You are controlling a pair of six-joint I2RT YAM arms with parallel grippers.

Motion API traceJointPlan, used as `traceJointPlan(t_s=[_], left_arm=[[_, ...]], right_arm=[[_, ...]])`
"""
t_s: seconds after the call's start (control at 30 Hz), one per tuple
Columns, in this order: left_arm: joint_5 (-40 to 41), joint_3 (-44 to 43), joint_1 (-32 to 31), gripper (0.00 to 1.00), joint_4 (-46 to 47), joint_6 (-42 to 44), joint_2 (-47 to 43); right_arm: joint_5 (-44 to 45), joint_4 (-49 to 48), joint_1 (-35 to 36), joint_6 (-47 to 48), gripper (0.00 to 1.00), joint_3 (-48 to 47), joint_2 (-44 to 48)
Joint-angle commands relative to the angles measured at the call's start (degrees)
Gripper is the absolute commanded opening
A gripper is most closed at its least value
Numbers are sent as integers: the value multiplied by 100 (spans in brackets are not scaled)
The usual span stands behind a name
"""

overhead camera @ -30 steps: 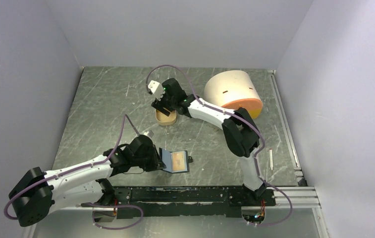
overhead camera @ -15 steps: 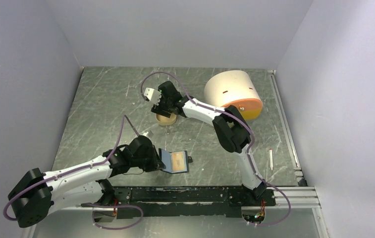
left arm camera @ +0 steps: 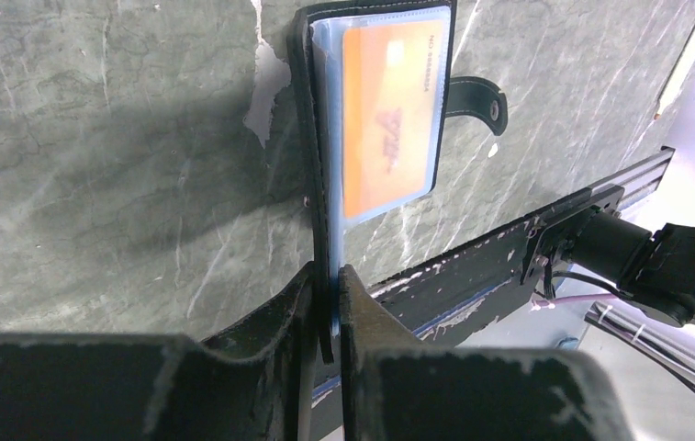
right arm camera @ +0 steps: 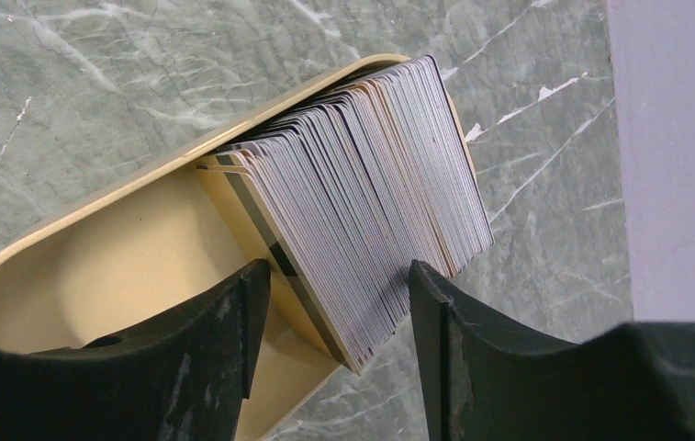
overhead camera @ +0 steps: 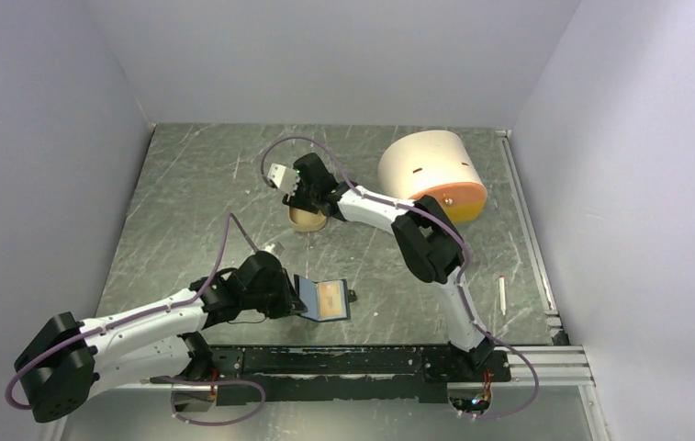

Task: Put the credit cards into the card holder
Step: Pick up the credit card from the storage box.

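Note:
The card holder (overhead camera: 325, 299) lies open with one cover raised near the table's front, black with blue-grey pockets. An orange card (left arm camera: 387, 115) sits in its clear pocket, and the snap tab (left arm camera: 476, 96) sticks out to the side. My left gripper (left arm camera: 327, 292) is shut on the holder's lower edge. The credit cards (right arm camera: 362, 193), a fanned whitish-grey stack, lean in the tan tray (right arm camera: 95, 266). My right gripper (right arm camera: 336, 276) hangs open over the tray, its jaws either side of the stack's lower corner, with gaps showing on both sides.
A big cream-and-orange cylinder (overhead camera: 431, 173) lies at the back right, close to the right arm. A thin white stick (overhead camera: 501, 292) lies near the right rail. The black base rail (overhead camera: 362, 360) runs along the near edge, just below the card holder.
My right gripper has shifted slightly left and lower over the tray, and its jaws have narrowed around the cards. The left gripper and the card holder have not moved.

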State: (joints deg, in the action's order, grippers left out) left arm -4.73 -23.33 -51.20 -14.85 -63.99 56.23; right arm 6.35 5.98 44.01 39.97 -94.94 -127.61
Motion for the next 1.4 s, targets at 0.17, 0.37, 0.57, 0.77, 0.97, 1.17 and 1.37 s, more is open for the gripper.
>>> traceJointPlan(t_s=[0.17,0.37,0.57,0.77,0.97,1.17,1.37], left_arm=[[21,16,22,18,-2,-61,-170],[-9,10,20,18,35,-50,-122],[-11,-20,22,18,38,-34,-80],[-27,94,21,18,119,-103,-158],[-19,-2,22,18,40,-55,-112],[7,48,22,18,27,-87,-195],[16,29,22,18,8,-79,-183]], right_arm=[[59,-235,-55,-29,52,-43,303],[8,-140,-54,-42,49,-153,299],[-115,-73,-58,69,48,-136,378],[-139,-62,-58,75,47,-117,463],[-156,-21,-58,72,52,-122,428],[-274,9,-45,118,50,-53,371],[-271,-4,-56,125,38,-93,341]])
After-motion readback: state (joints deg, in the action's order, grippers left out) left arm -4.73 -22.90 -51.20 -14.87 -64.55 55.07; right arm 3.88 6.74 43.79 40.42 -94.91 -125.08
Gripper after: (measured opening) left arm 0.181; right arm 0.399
